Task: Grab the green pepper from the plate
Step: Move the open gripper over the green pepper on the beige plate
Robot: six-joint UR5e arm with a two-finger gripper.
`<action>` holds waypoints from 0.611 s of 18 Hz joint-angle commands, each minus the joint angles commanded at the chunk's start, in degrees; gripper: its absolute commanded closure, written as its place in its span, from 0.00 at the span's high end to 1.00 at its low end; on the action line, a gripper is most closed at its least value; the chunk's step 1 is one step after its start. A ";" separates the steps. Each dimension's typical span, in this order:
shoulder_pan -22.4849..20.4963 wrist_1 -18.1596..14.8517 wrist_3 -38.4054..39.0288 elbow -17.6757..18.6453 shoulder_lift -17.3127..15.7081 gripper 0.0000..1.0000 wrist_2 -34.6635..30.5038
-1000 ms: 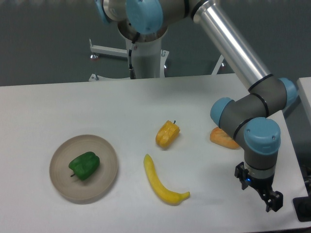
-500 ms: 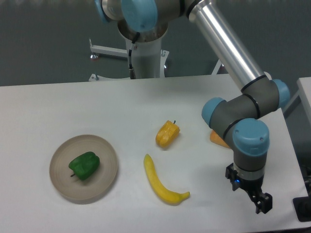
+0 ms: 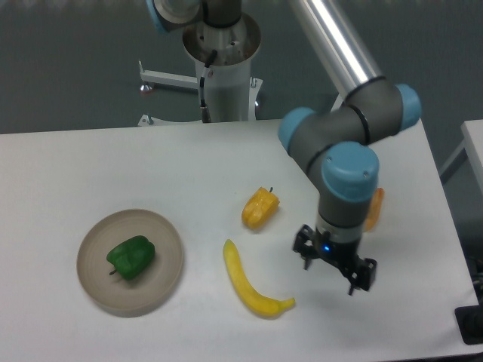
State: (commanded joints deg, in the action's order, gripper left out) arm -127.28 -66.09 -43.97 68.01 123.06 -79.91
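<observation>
Since the earlier frames the arm has swung leftward across the table [image 3: 90,162], carrying the gripper [image 3: 334,268] from near the right front edge to a spot just right of the banana [image 3: 250,285]. That shift has covered more of the orange item [image 3: 373,209] at the right, which now shows as a narrow sliver behind the wrist. Nothing else on the table has changed place.

The gripper hangs above the bare tabletop, pointing down, with its two dark fingers [image 3: 305,251] spread apart and nothing between them. It is well apart from the plate [image 3: 170,245].

The green pepper [image 3: 131,257] lies on the plate at the left front of the table, a little left of the dish's centre, resting on its side with its short stem toward the lower left. The plate itself sits flat, its raised rim fully in view all round.

Between plate and gripper lies the banana, curving from upper left to lower right. A yellow pepper [image 3: 260,208] sits just beyond the banana's upper end, apart from it. The arm's base column [image 3: 224,87] stands behind the far edge of the table.
</observation>
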 joint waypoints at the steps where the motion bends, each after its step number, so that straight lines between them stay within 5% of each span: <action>1: 1.32 0.26 2.29 2.02 -1.32 1.00 0.45; 11: 13.89 0.79 4.42 6.08 -1.60 1.00 0.45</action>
State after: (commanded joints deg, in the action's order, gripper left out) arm -113.39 -65.30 -39.55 74.09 121.46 -79.45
